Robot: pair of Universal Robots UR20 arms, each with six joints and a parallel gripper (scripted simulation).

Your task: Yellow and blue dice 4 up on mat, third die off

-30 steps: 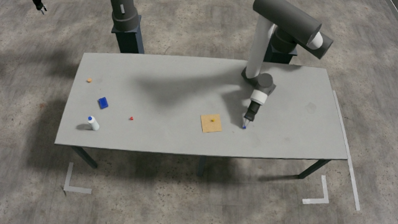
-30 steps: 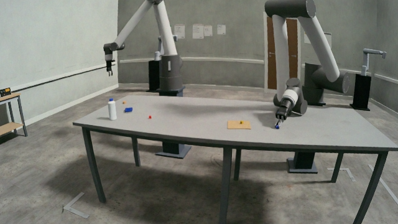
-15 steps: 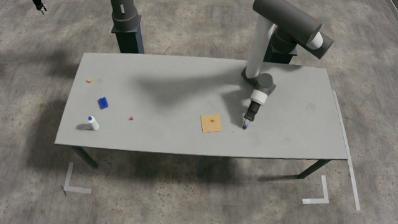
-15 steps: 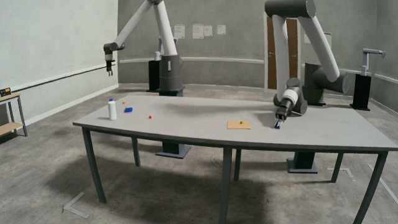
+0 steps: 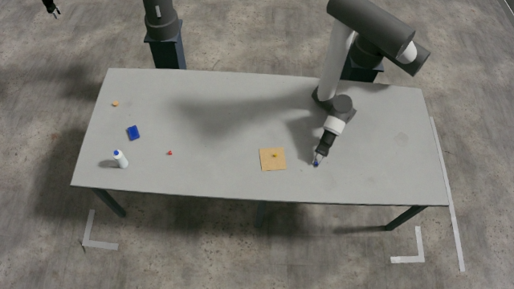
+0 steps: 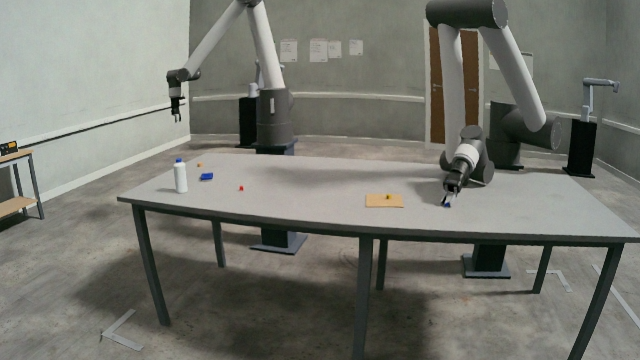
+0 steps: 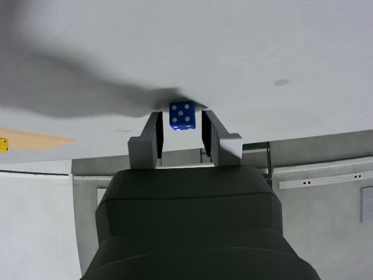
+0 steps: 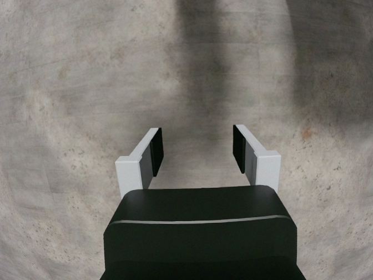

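The left jaws [image 5: 316, 159] [image 6: 446, 201] are released around the blue die [image 5: 316, 164] [image 6: 447, 204] [image 7: 182, 115], with a gap on each side of it in the left wrist view. The die is off the mat [image 5: 273, 164] [image 6: 377, 201] [image 7: 39, 142], over the part of the table [image 5: 225, 172] [image 6: 300, 210] [image 7: 256, 45] between the mat and the short edge on the left arm's side. A face with five pips shows toward the left wrist camera; which number is on top, I cannot tell.

The yellow die [image 5: 275, 155] [image 6: 388, 197] [image 7: 3, 145] sits on the mat, nearer the mat's edge that faces the arms. Its top number is too small to read.

The red die [image 5: 169, 152] [image 6: 241, 188] is off the mat, between it and the table's other short edge. Near that edge stand the upright white bottle [image 5: 120, 159] [image 6: 180, 176] with its blue cap, the blue block [image 5: 133, 132] [image 6: 206, 176] and, toward the corner on the arms' side, the small orange thing [image 5: 116, 103] [image 6: 200, 164].

The right jaws [image 5: 56, 13] [image 6: 177, 118] are wide apart with nothing between them, beyond the table and over the floor [image 5: 225, 257] [image 6: 225, 310] [image 8: 75, 90].
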